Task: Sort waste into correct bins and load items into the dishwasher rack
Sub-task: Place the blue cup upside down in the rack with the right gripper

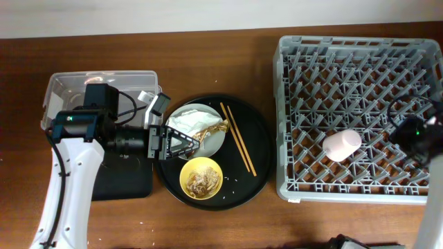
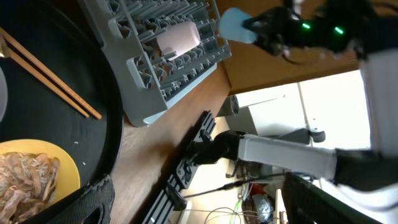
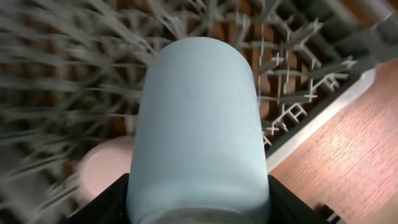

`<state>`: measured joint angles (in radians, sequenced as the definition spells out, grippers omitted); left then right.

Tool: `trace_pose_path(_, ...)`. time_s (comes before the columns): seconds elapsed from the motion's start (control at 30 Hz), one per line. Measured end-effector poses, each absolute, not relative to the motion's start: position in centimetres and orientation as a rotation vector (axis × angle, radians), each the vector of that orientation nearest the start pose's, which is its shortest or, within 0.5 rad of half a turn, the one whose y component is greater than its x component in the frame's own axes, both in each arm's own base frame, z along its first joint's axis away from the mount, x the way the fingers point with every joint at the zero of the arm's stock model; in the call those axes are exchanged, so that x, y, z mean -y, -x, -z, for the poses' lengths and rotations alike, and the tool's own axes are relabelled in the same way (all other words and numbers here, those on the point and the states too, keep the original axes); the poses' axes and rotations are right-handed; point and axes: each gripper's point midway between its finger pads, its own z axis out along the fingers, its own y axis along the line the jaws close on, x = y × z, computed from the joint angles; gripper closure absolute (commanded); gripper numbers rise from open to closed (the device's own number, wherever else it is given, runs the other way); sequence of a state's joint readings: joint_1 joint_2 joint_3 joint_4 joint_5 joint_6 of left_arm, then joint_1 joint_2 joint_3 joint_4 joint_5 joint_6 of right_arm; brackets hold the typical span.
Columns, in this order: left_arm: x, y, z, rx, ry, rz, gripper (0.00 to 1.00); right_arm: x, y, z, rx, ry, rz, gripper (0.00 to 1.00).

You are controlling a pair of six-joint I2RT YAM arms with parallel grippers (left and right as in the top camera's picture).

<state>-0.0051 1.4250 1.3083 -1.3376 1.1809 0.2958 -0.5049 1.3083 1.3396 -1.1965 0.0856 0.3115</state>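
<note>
Black fingers of the left gripper (image 1: 185, 142) stand wide apart over the plate (image 1: 216, 145). The napkin (image 1: 181, 121) and wrapper (image 1: 211, 129) lie just ahead of them, the yellow bowl (image 1: 201, 178) just to one side, and the chopsticks (image 1: 239, 138) beyond the plate. Over the rack (image 1: 287, 138), the right gripper (image 3: 199, 210) is clamped on the blue cup (image 3: 199, 124), with the pink cup (image 1: 342, 145) lying on the pegs just beside it.

The left arm (image 1: 68, 183) has a white link, black joint housings, a green indicator light and looped black cables; the left gripper (image 1: 197, 142) is black with triangular cut-outs; the right arm (image 1: 415, 135) has a black wrist section with green lights and a white link.
</note>
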Motion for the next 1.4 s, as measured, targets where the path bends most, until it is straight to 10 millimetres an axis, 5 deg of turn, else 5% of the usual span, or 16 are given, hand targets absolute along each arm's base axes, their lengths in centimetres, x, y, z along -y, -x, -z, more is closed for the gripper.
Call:
trace_pose_path(0.07,16.0,-24.7,-26.7,-2.375,-0.454,1.576,0.14,16.2,-25.8,-16.8,-2.632,-1.201,0.167,0.41)
trace_pose_path(0.13,16.0,-24.7,-26.7,-2.376,-0.453,1.576,0.15,16.3,-26.5,-15.4,-2.679,-1.230,0.143,0.31)
trace_pose_path(0.23,16.0,-24.7,-26.7,-2.376,-0.453,1.575,0.15,15.6,-25.8,-13.1,-2.776,-1.272,0.099,0.29)
trace_pose_path(0.47,16.0,-24.7,-26.6,-2.377,-0.453,1.575,0.14,15.7,-27.2,-16.7,-2.719,-1.226,0.057,0.32)
trace_pose_path(0.93,15.8,-24.7,-26.2,-2.407,-0.451,1.544,0.14,14.9,-27.7,-17.8,-2.715,-1.197,-0.021,0.34)
trace_pose_path(1.07,15.8,-24.7,-26.1,-2.409,-0.451,1.540,0.14,13.2,-26.4,-21.7,-2.684,-1.136,-0.082,0.73)
trace_pose_path(1.2,15.8,-24.7,-26.1,-2.410,-0.452,1.539,0.14,11.2,-22.7,-23.5,-2.713,-1.139,-0.082,0.89)
trace_pose_path(1.4,15.5,-24.7,-25.6,-2.438,-0.453,1.502,0.14,10.3,-19.6,-14.3,-2.932,-1.238,-0.061,0.93)
